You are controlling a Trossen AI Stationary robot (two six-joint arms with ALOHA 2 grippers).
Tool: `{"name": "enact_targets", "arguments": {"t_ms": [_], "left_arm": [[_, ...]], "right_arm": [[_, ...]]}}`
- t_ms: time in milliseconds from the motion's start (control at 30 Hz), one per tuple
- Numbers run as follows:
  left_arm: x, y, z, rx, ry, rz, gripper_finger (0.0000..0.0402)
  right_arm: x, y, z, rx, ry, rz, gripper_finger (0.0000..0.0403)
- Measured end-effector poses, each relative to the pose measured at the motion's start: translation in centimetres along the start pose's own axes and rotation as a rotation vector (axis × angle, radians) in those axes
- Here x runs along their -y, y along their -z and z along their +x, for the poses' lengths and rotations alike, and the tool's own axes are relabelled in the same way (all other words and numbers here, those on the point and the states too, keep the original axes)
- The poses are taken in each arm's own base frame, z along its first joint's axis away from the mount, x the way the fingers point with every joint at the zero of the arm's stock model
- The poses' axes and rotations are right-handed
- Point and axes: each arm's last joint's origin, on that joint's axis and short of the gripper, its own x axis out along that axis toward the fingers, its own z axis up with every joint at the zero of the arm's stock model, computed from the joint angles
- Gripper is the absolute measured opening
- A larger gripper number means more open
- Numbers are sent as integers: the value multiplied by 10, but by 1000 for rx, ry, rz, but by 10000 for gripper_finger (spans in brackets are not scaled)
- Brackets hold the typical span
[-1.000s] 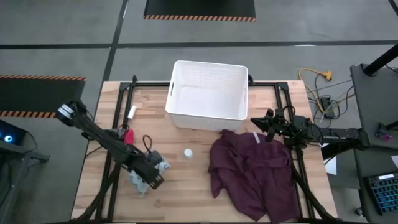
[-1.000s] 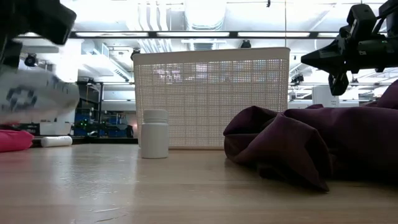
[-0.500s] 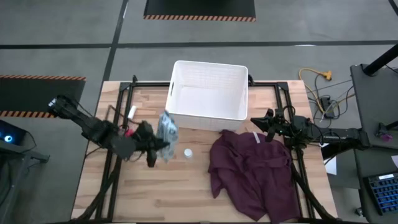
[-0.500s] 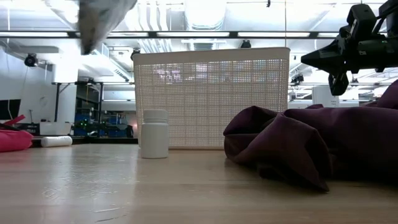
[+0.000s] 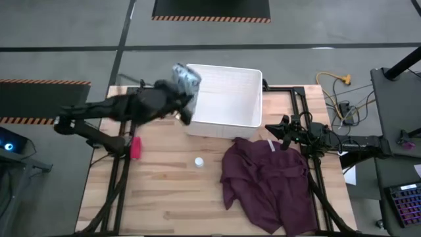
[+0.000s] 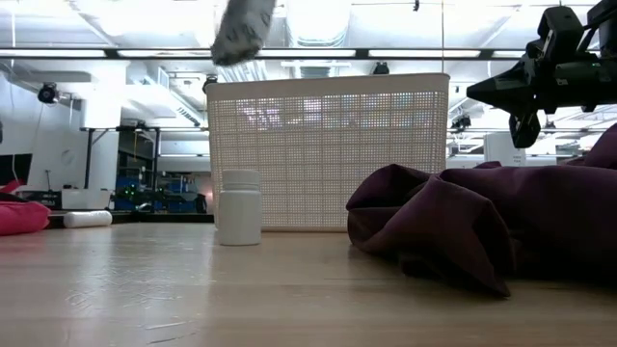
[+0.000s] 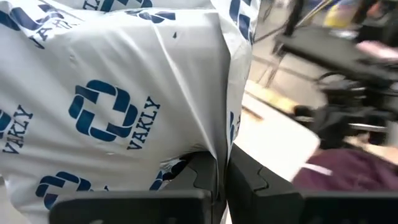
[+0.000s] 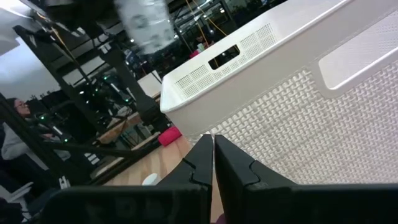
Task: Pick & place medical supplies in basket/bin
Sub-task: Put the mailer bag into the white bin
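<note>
My left gripper (image 5: 181,97) is shut on the pale packet (image 5: 186,76) printed with dark blue logos, up in the air at the far left corner of the white slotted basket (image 5: 227,112). The low view shows the packet (image 6: 241,29) above the basket's rim (image 6: 328,82). A tiny white bottle (image 5: 198,161) stands upright on the wood in front of the basket. The pink-red piece (image 5: 136,147) lies on the table to the left, and the white tube (image 6: 87,219) lies near it. My right gripper (image 5: 271,130) is shut and hovers over the maroon cloth, right of the basket. My left gripper (image 7: 222,163) pinches the packet between its two fingers at a creased edge (image 7: 202,146). It reaches in from the table's left, and the packet stands out beyond the fingertips toward the basket. The packet is lifted clear and crumpled.
The large maroon cloth (image 5: 263,181) lies bunched on the right half of the table, touching the basket's near right corner. Black frame rails (image 5: 118,171) run along the table's sides. Bare wood (image 5: 171,197) lies near the front left. A person (image 8: 9,137) shows beyond the table.
My left gripper has risen from the table's near left area and swung toward the far edge and right, turning as it went, up to the basket's far left corner. The packet has gone with it, lifted clear the whole way. The right arm has kept still.
</note>
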Motion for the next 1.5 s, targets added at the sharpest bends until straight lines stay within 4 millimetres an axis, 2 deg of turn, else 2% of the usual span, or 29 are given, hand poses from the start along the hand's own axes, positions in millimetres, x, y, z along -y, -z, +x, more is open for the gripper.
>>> {"name": "enact_targets", "arguments": {"t_ms": [200, 433, 600, 700, 800, 967, 1300, 1400, 1500], "left_arm": [[-6, -6, 68, -96, -37, -14, 0], [-9, 1, 149, -216, -147, -104, 0], [-19, 18, 188, -394, -280, -184, 0], [-20, 31, 206, -502, -294, -193, 0], [-19, 44, 223, -572, -286, -193, 0], [-24, 69, 238, -654, -339, -178, 0], [-38, 116, 248, -780, -383, -228, 0], [-39, 122, 249, -793, -390, -237, 12], [-39, 123, 248, -798, -389, -238, 41]], "right_arm": [[0, 0, 0, -1, 0, 0, 9], [0, 0, 0, -1, 0, 0, 9], [0, 0, 0, -2, 0, 0, 9], [0, 0, 0, -2, 1, 0, 9], [0, 0, 0, -3, 1, -1, 9], [1, 1, 0, -9, 5, -2, 9], [1, 2, 0, -17, 11, -4, 9], [1, 2, 0, -18, 11, -4, 9], [1, 2, 0, -18, 11, -4, 9]]}}
